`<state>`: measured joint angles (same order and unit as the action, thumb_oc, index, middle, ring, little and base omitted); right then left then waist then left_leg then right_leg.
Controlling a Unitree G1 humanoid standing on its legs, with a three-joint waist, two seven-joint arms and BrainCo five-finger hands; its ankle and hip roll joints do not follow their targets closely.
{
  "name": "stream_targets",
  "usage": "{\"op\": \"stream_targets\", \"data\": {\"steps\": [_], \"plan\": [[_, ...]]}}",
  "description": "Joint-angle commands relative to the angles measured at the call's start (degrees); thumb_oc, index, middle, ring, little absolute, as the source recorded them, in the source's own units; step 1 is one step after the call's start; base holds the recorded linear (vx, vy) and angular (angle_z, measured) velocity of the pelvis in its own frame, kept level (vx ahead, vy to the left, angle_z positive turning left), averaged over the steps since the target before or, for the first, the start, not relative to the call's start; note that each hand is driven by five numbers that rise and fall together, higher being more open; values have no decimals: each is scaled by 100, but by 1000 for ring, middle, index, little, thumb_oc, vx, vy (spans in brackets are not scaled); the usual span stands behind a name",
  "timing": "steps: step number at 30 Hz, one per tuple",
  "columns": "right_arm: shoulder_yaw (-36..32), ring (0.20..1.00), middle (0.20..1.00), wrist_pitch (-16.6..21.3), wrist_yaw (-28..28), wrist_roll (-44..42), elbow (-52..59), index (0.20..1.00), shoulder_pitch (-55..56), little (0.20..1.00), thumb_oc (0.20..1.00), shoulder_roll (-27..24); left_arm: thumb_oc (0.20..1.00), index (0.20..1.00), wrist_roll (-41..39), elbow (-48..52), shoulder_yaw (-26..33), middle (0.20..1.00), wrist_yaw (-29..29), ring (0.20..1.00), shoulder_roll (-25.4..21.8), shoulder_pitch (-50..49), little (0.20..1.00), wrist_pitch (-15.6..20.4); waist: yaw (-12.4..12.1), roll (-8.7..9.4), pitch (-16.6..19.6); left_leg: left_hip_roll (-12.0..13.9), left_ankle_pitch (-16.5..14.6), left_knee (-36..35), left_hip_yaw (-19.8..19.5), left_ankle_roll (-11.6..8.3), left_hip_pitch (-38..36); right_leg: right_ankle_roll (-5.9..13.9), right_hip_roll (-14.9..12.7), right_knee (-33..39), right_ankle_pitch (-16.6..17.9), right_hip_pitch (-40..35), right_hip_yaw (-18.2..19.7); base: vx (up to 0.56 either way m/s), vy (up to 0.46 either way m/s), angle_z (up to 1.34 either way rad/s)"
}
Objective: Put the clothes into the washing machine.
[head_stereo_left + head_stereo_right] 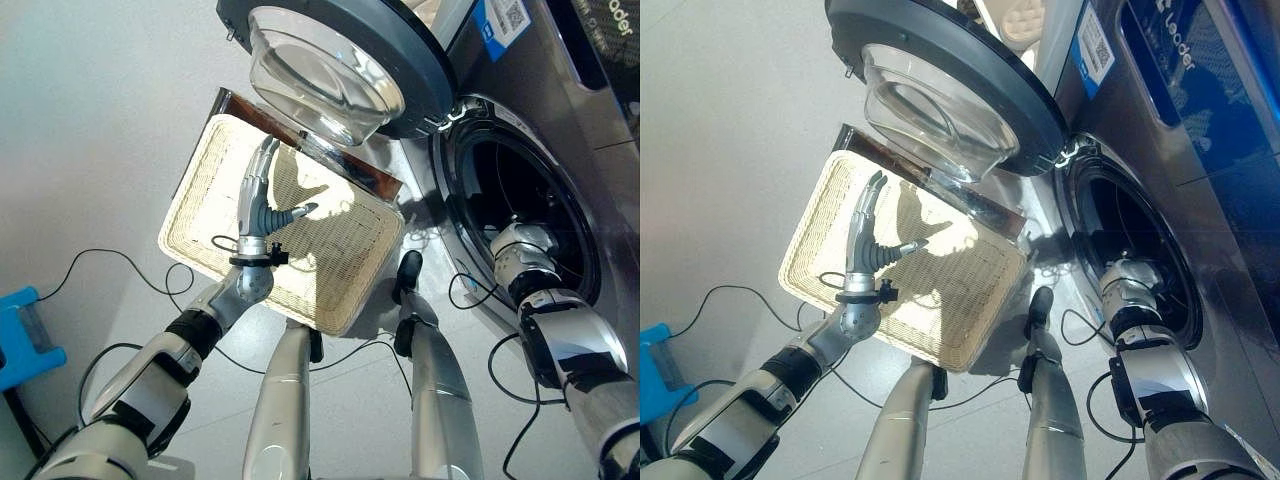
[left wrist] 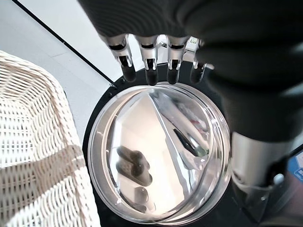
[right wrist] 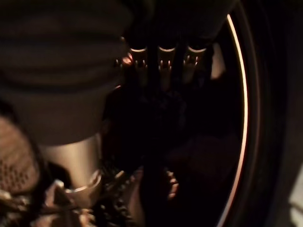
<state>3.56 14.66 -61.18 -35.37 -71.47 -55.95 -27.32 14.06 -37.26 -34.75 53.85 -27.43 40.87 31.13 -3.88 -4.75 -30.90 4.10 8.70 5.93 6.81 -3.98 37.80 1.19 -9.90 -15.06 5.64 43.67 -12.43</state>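
Reaching into the grey front-loading washing machine (image 1: 560, 130), right hand (image 3: 161, 59) (grip unreadable; clothes unseen) should release deep; left hand (image 1: 262, 195), fingers straight, hovers over empty cream wicker basket (image 1: 340, 270).

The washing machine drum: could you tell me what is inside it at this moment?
The right hand reaches into the washing machine drum past its open door. The interior is dark, so whether clothes lie inside cannot be made out. The wicker basket holds nothing.

The washing machine (image 1: 1200, 150) bears a blue label with print.
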Motion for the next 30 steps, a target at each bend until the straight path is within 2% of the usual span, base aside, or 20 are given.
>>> {"op": "stream_targets", "data": {"steps": [1,3,5,10,15,20,21,24,30], "plan": [[348,1000,1000,-478,-642,1071,-21,1000,110,1000,1000,-84,1000,1000,242,146,248,1000,155,1000,358,-10,1000,374,41,-465,111,-304,-449,305,127,-11,179,609,-21,-562,-357,35,-110,18,38,4],[414,1000,1000,-585,-679,1212,-26,1000,157,1000,1000,-14,1000,1000,241,124,232,1000,171,1000,400,-50,1000,395,42,-473,111,-314,-489,313,127,-18,119,619,-24,-586,-410,-18,-98,12,45,2],[547,1000,1000,-871,-827,1566,28,1000,296,1000,1000,272,1000,1000,301,94,265,1000,205,1000,543,-126,1000,404,63,-493,111,-303,-510,328,148,-18,56,610,-19,-603,-443,-68,-69,2,58,1],[757,1000,1000,-1038,-906,1961,139,1000,450,1000,1000,541,1000,1000,385,-4,292,1000,222,1000,671,-183,1000,392,91,-485,111,-290,-507,325,166,-8,-7,593,-13,-564,-423,-126,-51,1,41,0],[1046,1000,1000,-1209,-726,2431,292,1000,698,1000,1000,846,1000,1000,237,-210,367,1000,-88,1000,815,-305,1000,383,129,-425,111,-268,-571,380,193,4,-229,582,-33,-609,-496,-344,-30,7,46,-1],[1343,1000,1000,-1230,-421,2638,409,1000,949,1000,1000,1064,1000,1000,40,-529,441,1000,-454,1000,982,-388,1000,388,161,-309,111,-234,-652,423,202,23,-548,578,-55,-633,-566,-678,-33,5,15,2],[1439,1000,1000,-1222,-221,2624,445,1000,1108,1000,1000,1158,1000,1000,-159,-702,496,1000,-644,1000,1063,-445,1000,329,180,-228,111,-216,-700,437,192,29,-769,586,-61,-629,-600,-907,-28,0,0,0],[1503,1000,1000,-1197,12,2590,479,1000,1304,1000,1000,1280,1000,1000,-364,-850,569,1000,-844,1000,1157,-562,1000,249,200,-143,111,-205,-747,437,166,34,-1010,601,-52,-591,-627,-1167,-7,0,0,0],[1698,1000,1000,-1096,779,2566,572,1000,2002,1000,1000,1535,1000,1000,-350,-1261,689,1000,-1197,1000,1260,-972,1000,93,243,67,111,-198,-717,143,74,19,-2034,641,-41,-202,-579,-2235,84,46,4,-5]]}}
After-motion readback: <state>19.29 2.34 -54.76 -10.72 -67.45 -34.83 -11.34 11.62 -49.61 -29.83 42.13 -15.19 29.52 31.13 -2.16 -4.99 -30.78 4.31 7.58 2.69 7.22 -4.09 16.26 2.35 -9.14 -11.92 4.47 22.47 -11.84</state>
